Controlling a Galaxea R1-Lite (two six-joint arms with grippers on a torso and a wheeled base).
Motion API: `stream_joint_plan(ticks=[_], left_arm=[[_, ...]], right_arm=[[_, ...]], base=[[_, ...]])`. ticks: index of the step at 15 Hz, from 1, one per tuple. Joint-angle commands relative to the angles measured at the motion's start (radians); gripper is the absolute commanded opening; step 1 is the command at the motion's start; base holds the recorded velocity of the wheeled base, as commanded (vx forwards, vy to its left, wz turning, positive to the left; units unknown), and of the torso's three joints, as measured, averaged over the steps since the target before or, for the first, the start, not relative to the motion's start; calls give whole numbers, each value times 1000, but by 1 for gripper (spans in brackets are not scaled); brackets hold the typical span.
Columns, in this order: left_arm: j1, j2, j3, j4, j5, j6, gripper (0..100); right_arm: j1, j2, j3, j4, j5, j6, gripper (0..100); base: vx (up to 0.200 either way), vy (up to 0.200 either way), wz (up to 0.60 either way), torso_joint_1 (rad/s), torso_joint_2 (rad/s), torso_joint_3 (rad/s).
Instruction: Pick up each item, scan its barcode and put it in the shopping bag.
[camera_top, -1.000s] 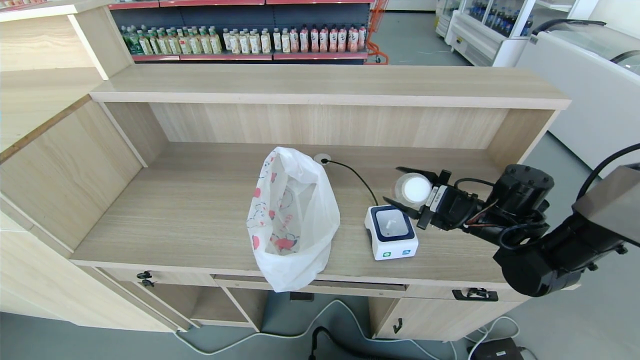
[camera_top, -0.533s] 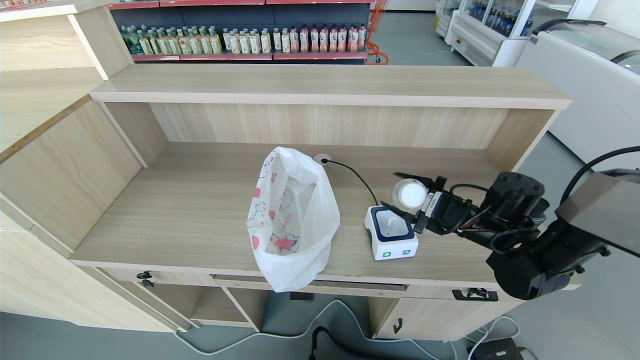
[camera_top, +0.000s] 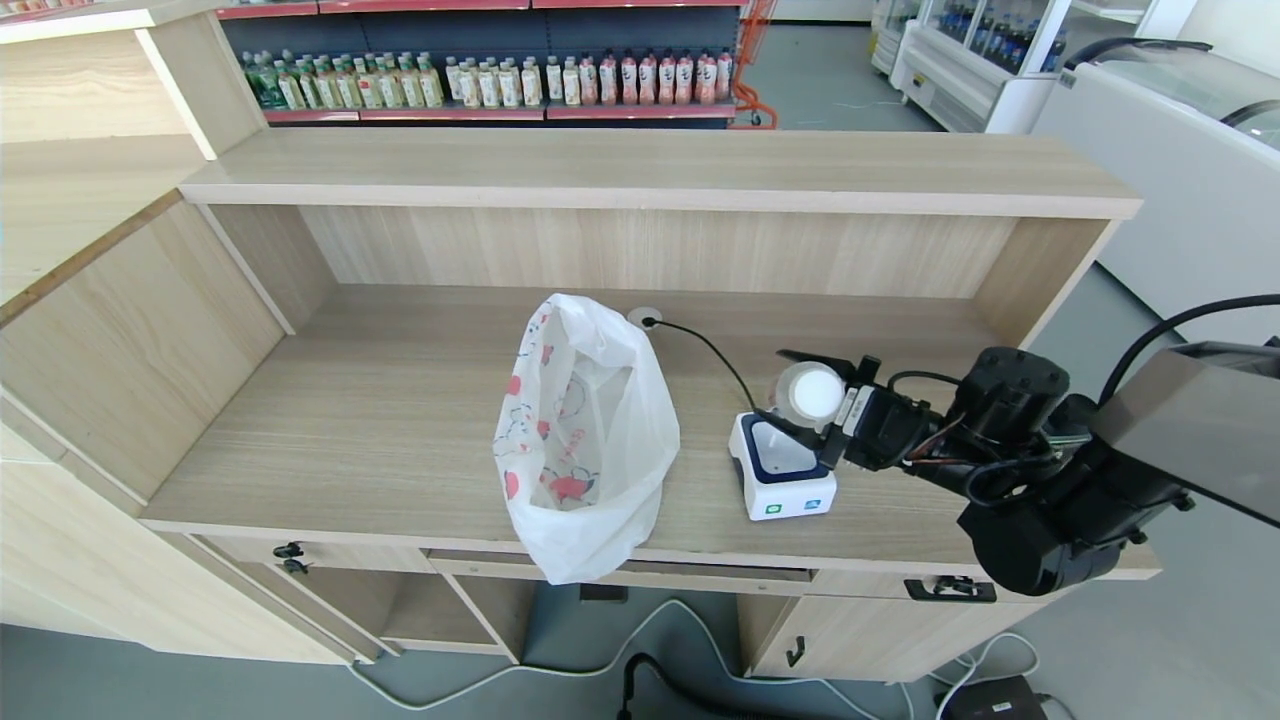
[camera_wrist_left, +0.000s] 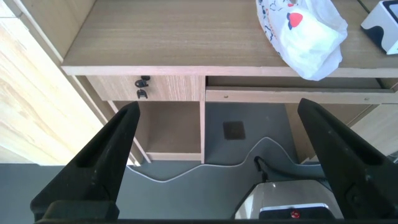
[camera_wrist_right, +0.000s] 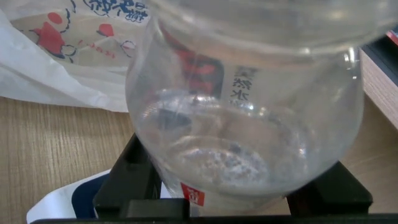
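My right gripper (camera_top: 792, 388) is shut on a clear plastic bottle (camera_top: 810, 393) with a white cap, held upright just above the far edge of the white and blue barcode scanner (camera_top: 782, 470). In the right wrist view the bottle (camera_wrist_right: 249, 124) sits between the fingers, with the scanner (camera_wrist_right: 62, 202) below and the shopping bag (camera_wrist_right: 68, 56) beyond. The white shopping bag (camera_top: 585, 430) with red prints stands open left of the scanner. My left gripper (camera_wrist_left: 217, 155) hangs open below the counter's front edge, with nothing in it, facing the bag (camera_wrist_left: 305, 37).
A black cable (camera_top: 705, 350) runs from the scanner to a grommet hole (camera_top: 645, 318) behind the bag. The wooden counter (camera_top: 380, 420) has a raised back wall and side walls. Bare counter lies left of the bag. Drawer handles (camera_wrist_left: 143, 87) show under the front edge.
My right gripper has barely moved the bottle, still at the scanner's far edge. The bag and scanner stayed put.
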Motion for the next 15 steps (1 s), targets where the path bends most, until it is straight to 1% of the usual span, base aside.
stream_joint_plan(ticks=[1,3,11,15], left_arm=[[0,0,0,0,0,0,100],[0,0,0,0,0,0,100],[0,0,0,0,0,0,100],[0,0,0,0,0,0,100]], right_arm=[[5,15,-10,-13,2,10,0],[10,38,-18,-48,7,37,0],[11,59,-22,-48,7,46,0],[11,73,-51,-48,8,59,0]], base=[[0,0,0,0,0,0],[0,0,0,0,0,0],[0,0,0,0,0,0],[0,0,0,0,0,0]])
